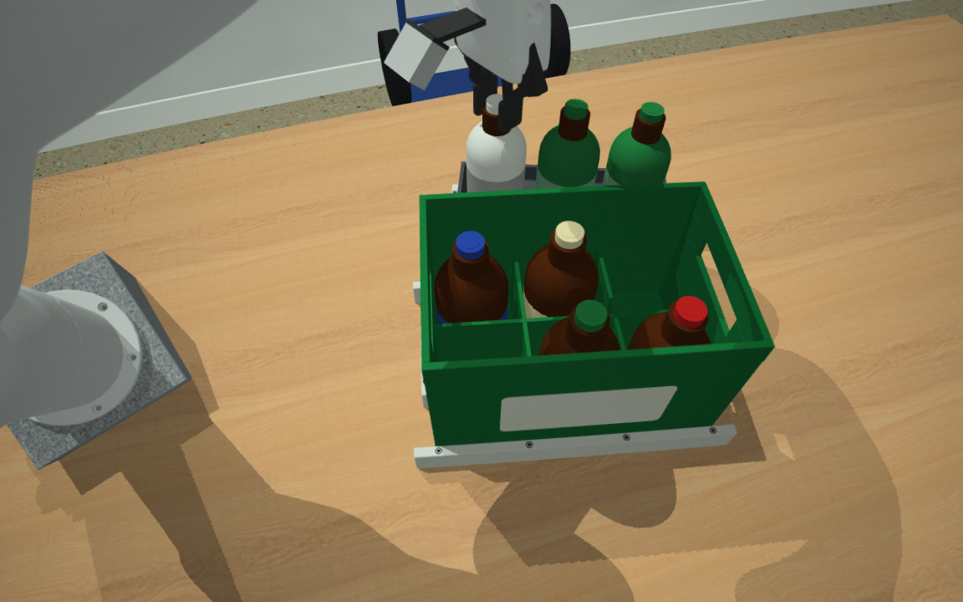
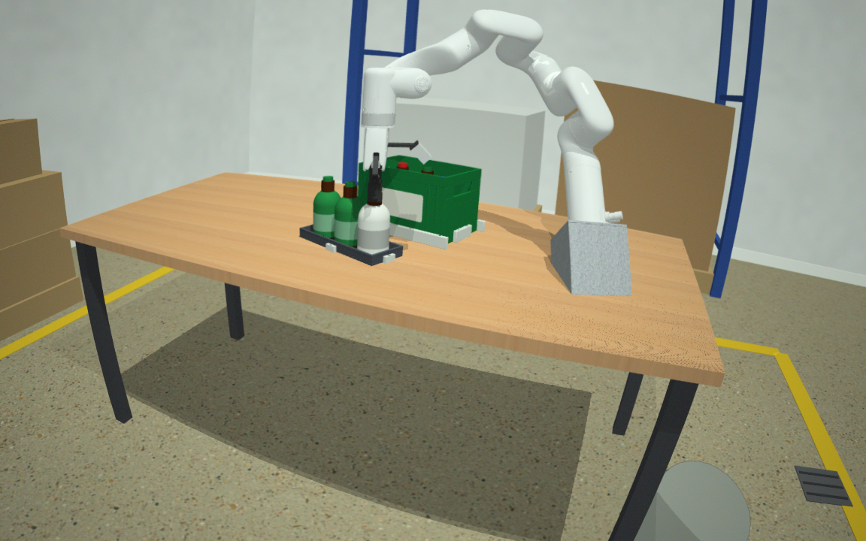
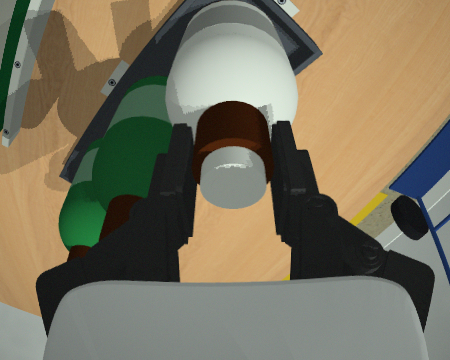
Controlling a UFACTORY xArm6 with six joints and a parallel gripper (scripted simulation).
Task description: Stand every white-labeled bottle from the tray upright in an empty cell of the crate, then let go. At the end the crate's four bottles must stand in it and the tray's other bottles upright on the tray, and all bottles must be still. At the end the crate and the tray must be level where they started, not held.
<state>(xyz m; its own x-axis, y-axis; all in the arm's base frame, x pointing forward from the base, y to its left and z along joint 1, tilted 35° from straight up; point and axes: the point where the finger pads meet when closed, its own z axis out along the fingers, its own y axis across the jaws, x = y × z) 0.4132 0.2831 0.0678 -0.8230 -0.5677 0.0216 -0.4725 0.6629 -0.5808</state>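
A white-labeled bottle (image 1: 496,153) stands upright at the left end of the dark tray (image 2: 348,246), behind the green crate (image 1: 582,322). My gripper (image 1: 499,112) is shut on its brown neck, just below the white cap; the wrist view shows both fingers pressed against the bottle's neck (image 3: 232,134). The bottle also shows in the exterior view (image 2: 373,227), still seated on the tray. Two green-labeled bottles (image 1: 568,150) (image 1: 639,147) stand upright beside it on the tray. The crate holds brown bottles with blue (image 1: 470,280), cream (image 1: 563,269), green (image 1: 583,329) and red (image 1: 675,323) caps.
The crate's front-left cell (image 1: 474,340) and back-right cell (image 1: 645,262) are empty. The arm's grey base block (image 1: 96,359) stands left of the crate. The crate sits in white corner brackets (image 1: 574,446).
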